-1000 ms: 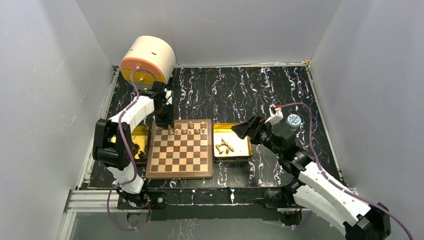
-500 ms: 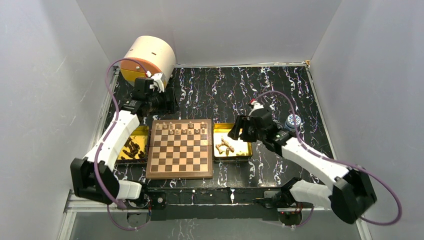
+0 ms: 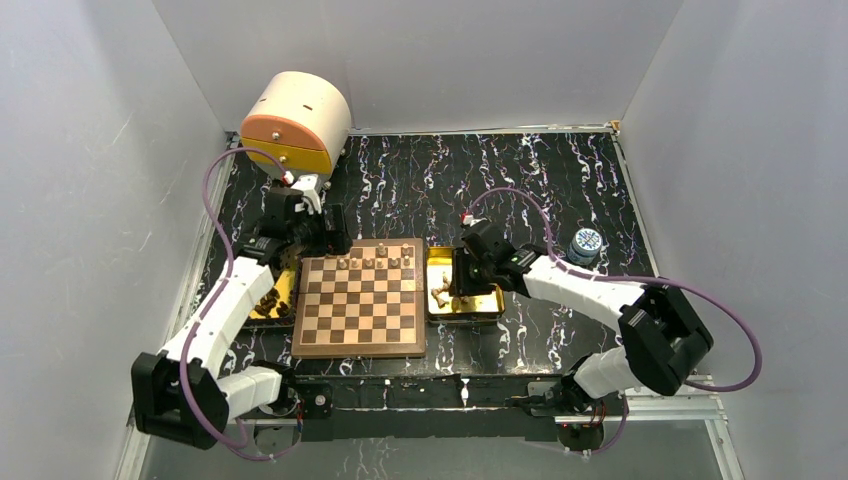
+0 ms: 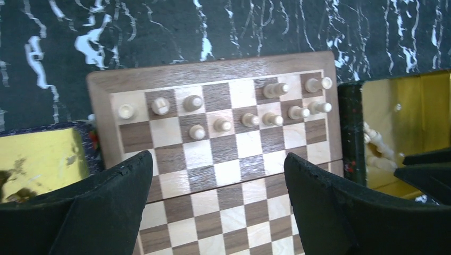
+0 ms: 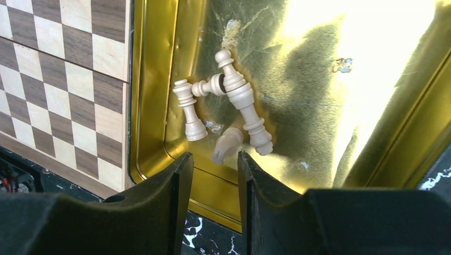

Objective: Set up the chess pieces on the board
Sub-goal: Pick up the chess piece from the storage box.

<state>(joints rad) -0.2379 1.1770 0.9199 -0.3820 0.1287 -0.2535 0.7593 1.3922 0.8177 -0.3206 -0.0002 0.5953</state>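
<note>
Black tabletop (image 3: 520, 180), veined all over with white streaks, faintly glossy. Boxed in by plain pale grey walls (image 3: 420, 60) at 9, 12 and 3 o'clock, bare and matte. At the 10 o'clock corner, a cream drum-shaped container (image 3: 300, 110) with an orange face. Toward 3 o'clock, a small bottle (image 3: 585, 243) with a blue cap, upright.

Board (image 3: 361, 320) flat on the tabletop, a little toward 8 o'clock from the middle. Chess pieces (image 3: 372, 261) upright on its two rows at 12 o'clock, both only part filled. More of them lying loose in the right tray (image 3: 488, 303), a shiny gold tin just beside the board's 3 o'clock edge. Left tray (image 3: 284, 265), also gold, at the board's 9 o'clock edge, partly hidden by the arm.

Left gripper (image 4: 218, 162) above the board's 12 o'clock end, near the 10 o'clock corner, clear of the squares, jaws spread wide with nothing between. Right gripper (image 5: 214, 156) low over the right tray, jaws narrow with a gap showing, clamped on nothing. End of one fallen piece (image 5: 227, 144) right at the mouth of that gap; contact impossible to tell.
</note>
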